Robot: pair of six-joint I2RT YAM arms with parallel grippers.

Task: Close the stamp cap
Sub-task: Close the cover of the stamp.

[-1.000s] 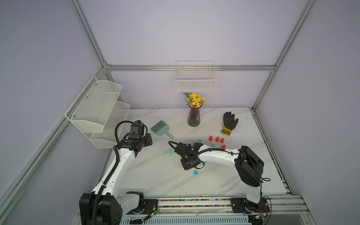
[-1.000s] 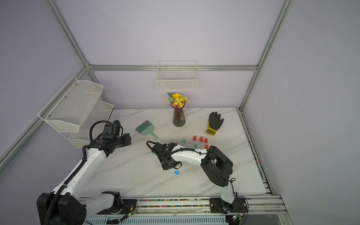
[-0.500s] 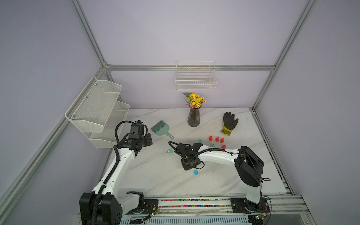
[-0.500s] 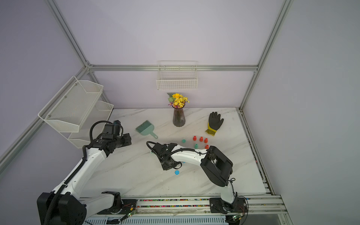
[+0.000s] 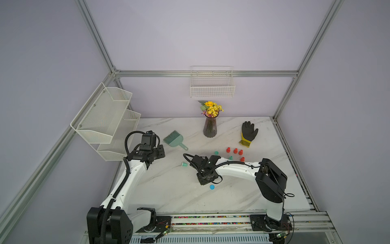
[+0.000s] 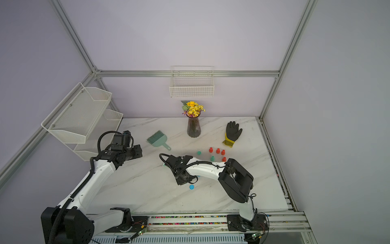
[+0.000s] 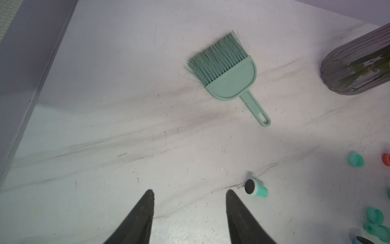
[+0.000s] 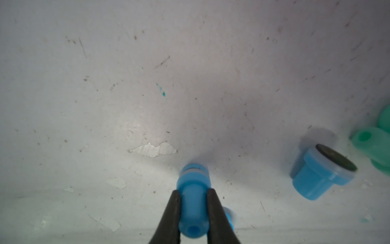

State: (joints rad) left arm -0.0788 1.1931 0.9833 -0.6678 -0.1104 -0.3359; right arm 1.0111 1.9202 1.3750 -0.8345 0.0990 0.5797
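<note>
My right gripper (image 8: 193,191) is shut on the narrow handle of a blue stamp (image 8: 193,177), whose far end points down at the marble table (image 8: 105,95). Whether that end carries a cap I cannot tell. A loose blue cap (image 5: 212,187) lies on the table just beside this gripper and is partly hidden behind a finger (image 8: 217,211) in the right wrist view. A second blue stamp (image 8: 322,175) lies on its side, dark pad bare. My left gripper (image 7: 190,192) hangs open over bare table, with an uncapped green stamp (image 7: 256,190) lying just past one fingertip.
Red stamps (image 5: 234,150) and green pieces (image 5: 230,157) stand behind the right arm. A green hand brush (image 5: 174,139), a vase of flowers (image 5: 210,126) and a black glove (image 5: 249,134) lie further back. White mesh shelves (image 5: 105,122) hang at the left wall.
</note>
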